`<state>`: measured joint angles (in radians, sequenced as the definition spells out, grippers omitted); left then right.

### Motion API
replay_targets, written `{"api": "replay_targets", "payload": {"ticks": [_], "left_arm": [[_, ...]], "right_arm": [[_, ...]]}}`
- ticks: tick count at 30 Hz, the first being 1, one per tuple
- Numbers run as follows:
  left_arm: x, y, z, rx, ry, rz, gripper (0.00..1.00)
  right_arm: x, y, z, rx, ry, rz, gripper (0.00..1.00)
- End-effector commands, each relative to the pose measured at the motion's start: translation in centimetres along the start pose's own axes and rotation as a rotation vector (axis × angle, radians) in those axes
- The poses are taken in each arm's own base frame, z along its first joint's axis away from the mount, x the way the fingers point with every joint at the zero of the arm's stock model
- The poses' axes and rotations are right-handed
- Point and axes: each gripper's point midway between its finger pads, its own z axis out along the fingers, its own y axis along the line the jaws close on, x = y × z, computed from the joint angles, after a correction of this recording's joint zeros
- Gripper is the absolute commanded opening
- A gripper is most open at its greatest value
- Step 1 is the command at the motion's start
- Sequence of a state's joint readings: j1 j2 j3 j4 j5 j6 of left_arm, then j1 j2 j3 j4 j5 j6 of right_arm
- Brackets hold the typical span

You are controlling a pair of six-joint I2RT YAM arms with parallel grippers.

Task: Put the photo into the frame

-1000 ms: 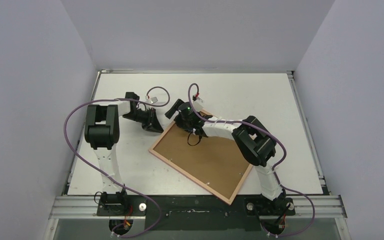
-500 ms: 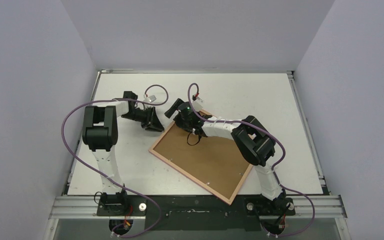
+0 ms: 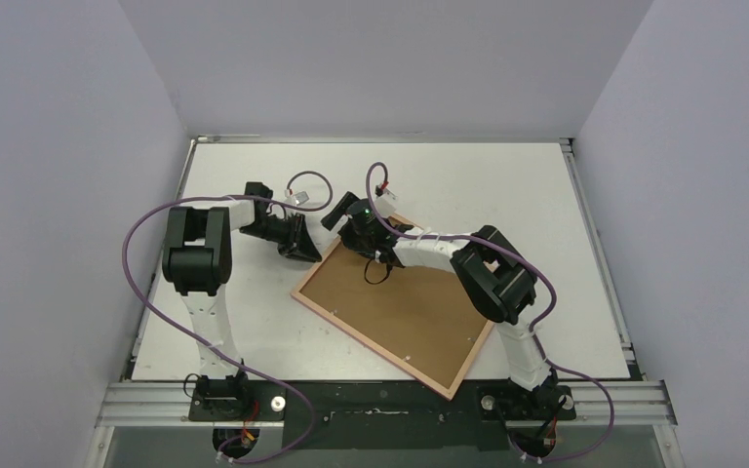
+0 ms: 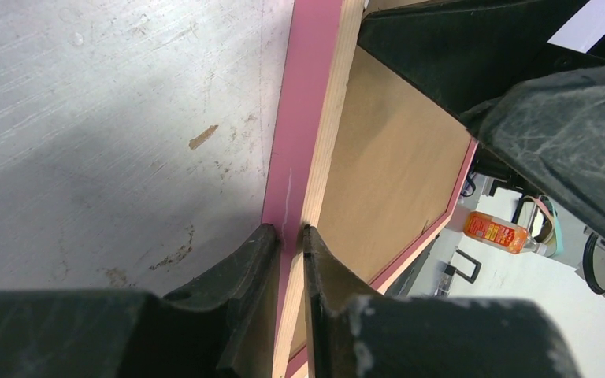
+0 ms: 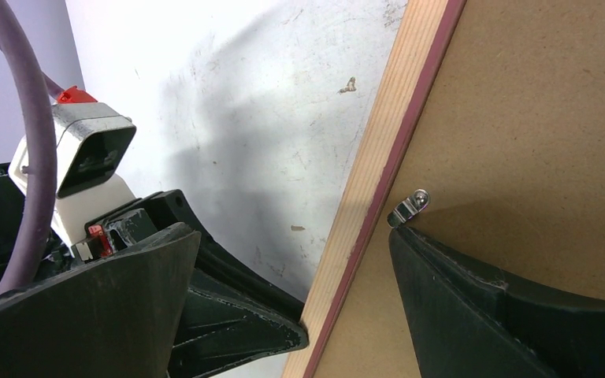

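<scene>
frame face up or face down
Face down: the frame shows its brown backing board and a metal clip on top.

My top camera sits high behind my arm bases point(image 3: 219, 390), looking down and forward over the whole surface point(image 3: 507, 185). My left wrist camera peers very close along the frame point(image 4: 303, 94) at its far-left edge; my right wrist camera looks closely down on that same edge.
</scene>
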<state>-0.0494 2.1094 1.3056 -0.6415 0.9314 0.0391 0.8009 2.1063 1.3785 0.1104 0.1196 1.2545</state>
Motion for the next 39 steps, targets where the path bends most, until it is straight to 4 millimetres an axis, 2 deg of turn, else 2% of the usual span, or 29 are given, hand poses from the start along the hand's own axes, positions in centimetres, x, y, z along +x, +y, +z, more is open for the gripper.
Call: {"api": "replay_targets", "payload": {"ticks": [1,8,15,19,28,30,32,34,35,39], "left_arm": [[0.0,0.7,0.1,-0.063,-0.009,0.071,0.13],[0.5,0.7,0.4,-0.066,0.005,0.079,0.11],[0.8,0.6,0.7,-0.063,0.016,0.078,0.1],[0.9,0.7,0.7,-0.067,0.016,0.076,0.1],[-0.3,0.1,-0.6,-0.059,-0.017,0.073,0.1],[-0.8,-0.1,-1.4,-0.053,-0.035,0.065,0.13],[-1.2,-0.2,-2.3,-0.055,-0.053,0.066,0.18],[-1.6,-0.4,-3.0,-0.059,-0.071,0.068,0.22],[-1.7,-0.5,-3.2,-0.059,-0.073,0.069,0.27],[-2.7,0.0,-5.9,-0.067,-0.113,0.056,0.42]], "right_arm": [[-0.6,-1.2,1.0,0.039,-0.048,-0.019,0.98],[-1.9,-1.7,1.6,0.043,-0.089,-0.037,0.98],[-1.3,-1.0,2.2,-0.001,-0.073,-0.019,0.98],[-1.2,-0.5,1.4,-0.023,-0.063,-0.017,0.98],[-3.5,1.5,-4.0,-0.117,0.001,0.007,1.0],[-5.2,2.1,-6.0,-0.127,-0.012,-0.028,0.94],[-5.9,1.8,-7.8,-0.12,0.018,-0.087,0.91],[-6.9,0.3,-9.7,-0.056,0.019,-0.128,0.9],[-7.4,-0.7,-10.8,-0.016,0.012,-0.144,0.9],[-10.0,-7.8,-16.4,0.264,-0.078,-0.234,0.9]]}}
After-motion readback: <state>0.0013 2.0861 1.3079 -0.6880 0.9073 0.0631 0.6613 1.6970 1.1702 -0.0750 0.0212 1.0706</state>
